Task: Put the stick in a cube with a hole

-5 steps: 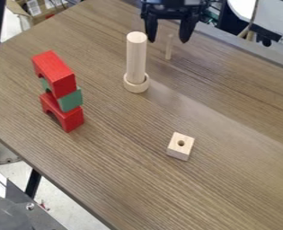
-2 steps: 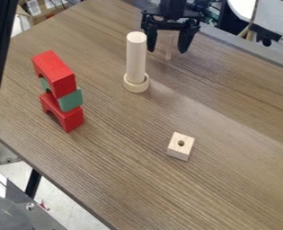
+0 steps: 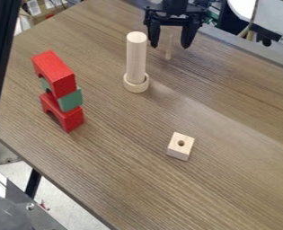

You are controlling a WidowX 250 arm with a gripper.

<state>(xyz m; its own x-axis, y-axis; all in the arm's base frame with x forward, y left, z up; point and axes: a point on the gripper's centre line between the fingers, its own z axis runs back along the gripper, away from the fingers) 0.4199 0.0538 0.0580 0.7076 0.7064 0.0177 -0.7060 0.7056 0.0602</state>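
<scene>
Brown wood-grain table [image 3: 227, 188], pale floor [image 3: 65, 204].

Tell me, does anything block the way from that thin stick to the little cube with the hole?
Nothing visible stands between the thin stick and the cube. The tall wooden cylinder is beside that route, left of it in the picture.

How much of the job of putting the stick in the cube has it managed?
Nothing looks finished: the thin stick stands apart from the cube, whose hole shows unfilled. The open gripper is at the stick, apparently in the picking-up stage. Gripping, carrying and inserting it are left.
</scene>
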